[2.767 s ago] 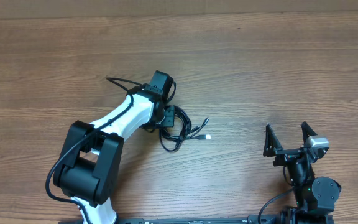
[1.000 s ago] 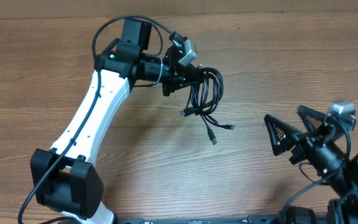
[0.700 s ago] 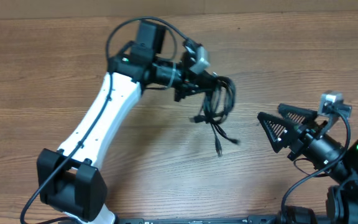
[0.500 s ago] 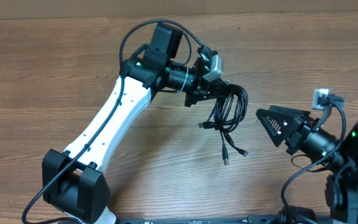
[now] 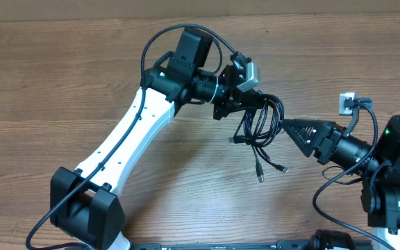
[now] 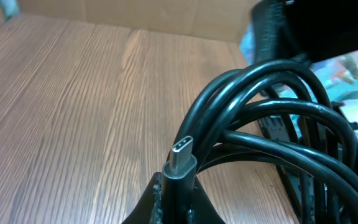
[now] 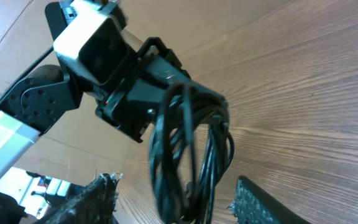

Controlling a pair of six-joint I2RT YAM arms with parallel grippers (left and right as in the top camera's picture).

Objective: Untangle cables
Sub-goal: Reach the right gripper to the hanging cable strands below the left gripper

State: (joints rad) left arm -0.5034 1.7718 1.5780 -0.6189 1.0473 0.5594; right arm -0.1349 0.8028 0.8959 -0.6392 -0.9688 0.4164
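Above the counter [image 5: 47,83], right of middle: your cables [image 5: 259,132] hung as one loose, looped bundle from the left pincer [image 5: 252,103], lifted off the wood.
Left pincer: it was clamped together on the cables. In the left wrist view it was nearly cut off, and only a dark wedge showed at the bottom edge under a plug [image 6: 182,149].
Right pincer [image 5: 290,126]: it was apart. In the right wrist view its fingers [image 7: 95,199] stood on either side of the bundle, and you could not have told whether either pad touched a cord.
Overlap: from overhead, the right pincer's two fingers merged into a single black wedge just beside the loops.
Hidden: how the cords crossed inside the bundle could not be made out.
Cut off: the bottom of the loops ran out of the right wrist view. The far side of the left wrist view was blurred.
Plug: it had a flat oval silver tip on a round black collar and stood upright.
Loose ends [image 5: 259,173]: two thin tails dangled below the loops, their tips too small to read.
Cords: they were smooth, glossy black and round.
Fingers: they were black with rough, pebbled faces.
Counter: it was matte brown wood with long grain.
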